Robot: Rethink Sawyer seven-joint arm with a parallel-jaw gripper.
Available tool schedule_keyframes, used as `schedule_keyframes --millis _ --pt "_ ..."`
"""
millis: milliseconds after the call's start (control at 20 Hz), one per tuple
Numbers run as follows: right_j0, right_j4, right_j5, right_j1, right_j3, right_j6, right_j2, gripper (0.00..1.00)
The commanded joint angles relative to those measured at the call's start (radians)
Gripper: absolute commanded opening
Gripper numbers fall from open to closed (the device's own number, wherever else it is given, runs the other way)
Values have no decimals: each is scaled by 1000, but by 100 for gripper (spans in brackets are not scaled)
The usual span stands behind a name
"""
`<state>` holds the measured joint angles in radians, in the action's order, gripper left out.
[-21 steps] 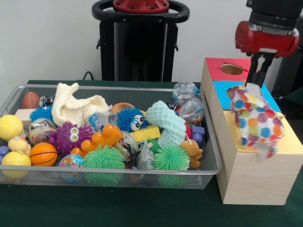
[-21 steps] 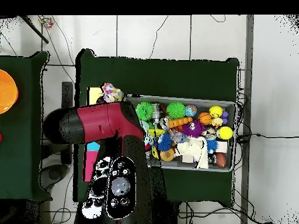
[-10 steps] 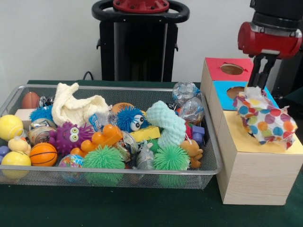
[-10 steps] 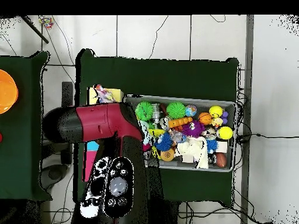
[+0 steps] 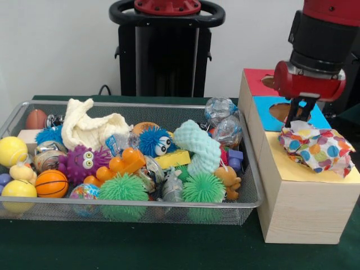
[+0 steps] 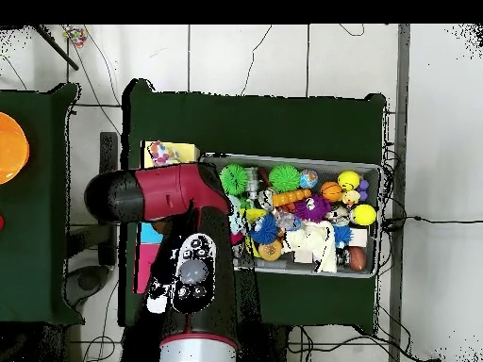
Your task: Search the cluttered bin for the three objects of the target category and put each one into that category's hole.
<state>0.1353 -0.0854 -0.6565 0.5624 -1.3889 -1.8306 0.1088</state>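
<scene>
Green tabletop (image 5: 169,247): spotted cloth (image 5: 316,148) overhangs wooden box (image 5: 298,208) edge under gripper (image 5: 296,115).

Even indoor light, soft shadows, no glare, mild blur.

- Gripper (image 5: 297,116) hangs over the box (image 5: 292,202), fingers down on the spotted cloth (image 5: 318,151).
- Cloth lies bunched on the box's yellow panel (image 5: 292,169).
- Blue panel (image 5: 270,107) and red panel (image 5: 261,81) lie behind.
- Mesh bin (image 5: 169,211) full of toys stands beside the box.
</scene>
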Motion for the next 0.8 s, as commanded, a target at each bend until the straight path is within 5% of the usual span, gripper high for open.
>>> schedule_keyframes --millis 50,350,800 --pt "43 -28 46 -135 26 -281 67 0" --pt "163 23 2 -94 -9 -332 115 0" --pt "200 77 -69 -56 26 -273 99 0"
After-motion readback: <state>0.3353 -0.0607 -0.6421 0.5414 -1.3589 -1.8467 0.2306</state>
